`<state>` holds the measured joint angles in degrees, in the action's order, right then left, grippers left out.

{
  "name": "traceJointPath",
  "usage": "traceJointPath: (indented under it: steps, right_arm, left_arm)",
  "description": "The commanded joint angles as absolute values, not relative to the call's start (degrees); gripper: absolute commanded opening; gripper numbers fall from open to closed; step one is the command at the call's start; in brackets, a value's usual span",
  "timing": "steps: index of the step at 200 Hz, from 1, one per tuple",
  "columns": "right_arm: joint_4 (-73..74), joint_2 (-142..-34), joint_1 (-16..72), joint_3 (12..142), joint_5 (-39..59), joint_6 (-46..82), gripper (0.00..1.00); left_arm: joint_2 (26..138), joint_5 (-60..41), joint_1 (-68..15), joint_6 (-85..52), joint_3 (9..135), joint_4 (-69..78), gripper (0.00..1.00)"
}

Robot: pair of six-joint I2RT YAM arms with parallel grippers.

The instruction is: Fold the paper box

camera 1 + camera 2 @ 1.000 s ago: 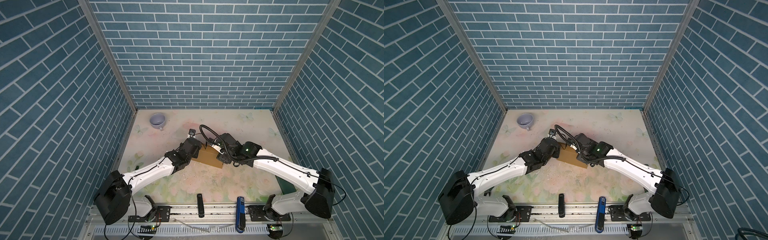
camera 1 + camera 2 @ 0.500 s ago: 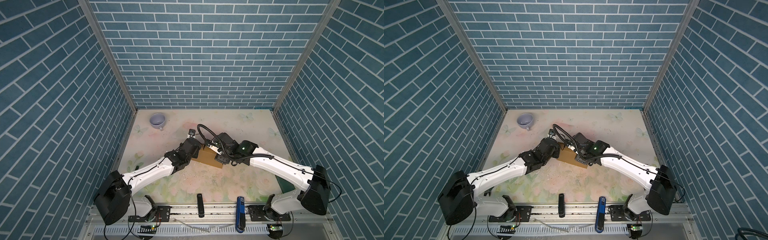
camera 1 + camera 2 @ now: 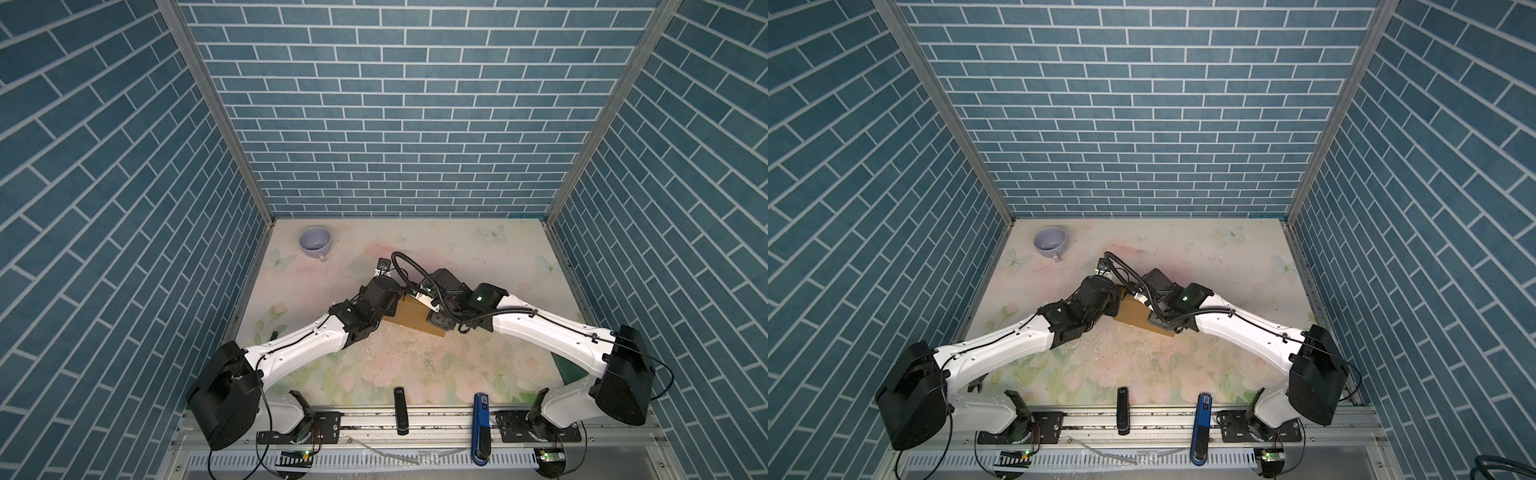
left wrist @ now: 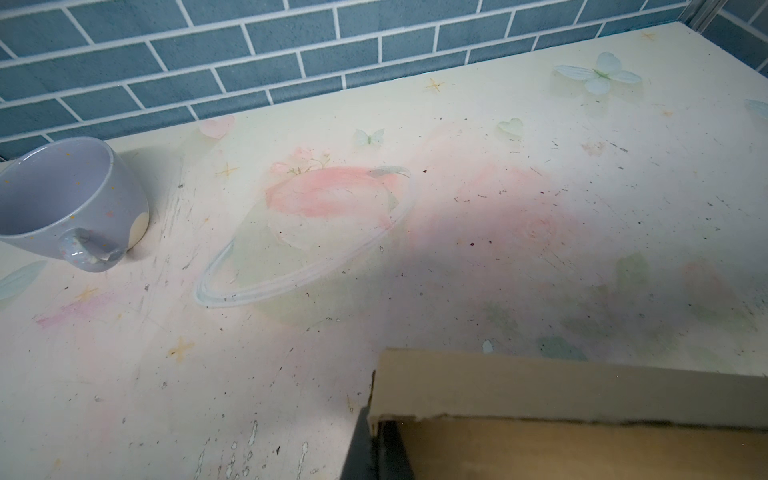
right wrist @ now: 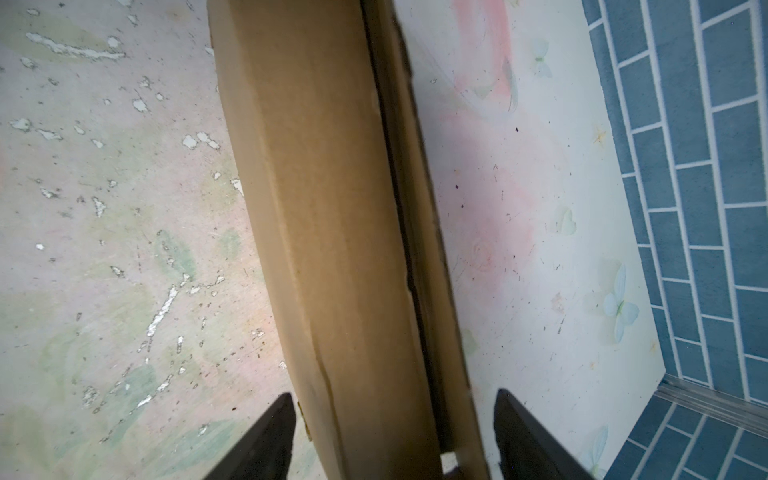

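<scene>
Floral surface (image 3: 415,365): one box (image 3: 411,318), one empty cup (image 3: 315,242). Left hand (image 4: 376,419) pinches the box edge; right hand (image 5: 392,392) is spread around the box.

Straddling one end of the long tan paper box (image 5: 332,208) with the right gripper (image 5: 393,392) spread wide, a dark finger (image 5: 266,436) just off each side of it, scuffed floral table (image 5: 104,208) flanking the box, blue brick wall (image 5: 706,208) beyond.

Mug (image 3: 314,243) far-left; paper box (image 3: 411,318) centre; front open.
</scene>
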<state>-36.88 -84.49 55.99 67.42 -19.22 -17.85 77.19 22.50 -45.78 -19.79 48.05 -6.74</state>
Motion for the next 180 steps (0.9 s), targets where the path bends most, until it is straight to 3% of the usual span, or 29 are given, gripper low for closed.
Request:
traceJointPath:
  steps: [1, 97, 180]
  right_arm:
    - [-35.96, -85.16, 56.27, 65.25, -19.25, -16.18, 0.73]
    - [-35.3, -85.38, 57.29, 63.63, -21.8, -14.9, 0.62]
    - [-30.07, -84.75, 58.53, 60.09, -24.9, -14.16, 0.58]
  left_arm:
    - [78.77, 19.25, -46.47, -19.91, 45.79, -16.0, 0.0]
    - [78.69, 19.42, -46.43, -20.14, 44.65, -14.46, 0.0]
    - [78.38, 20.06, -46.41, -19.57, 44.16, -12.84, 0.0]
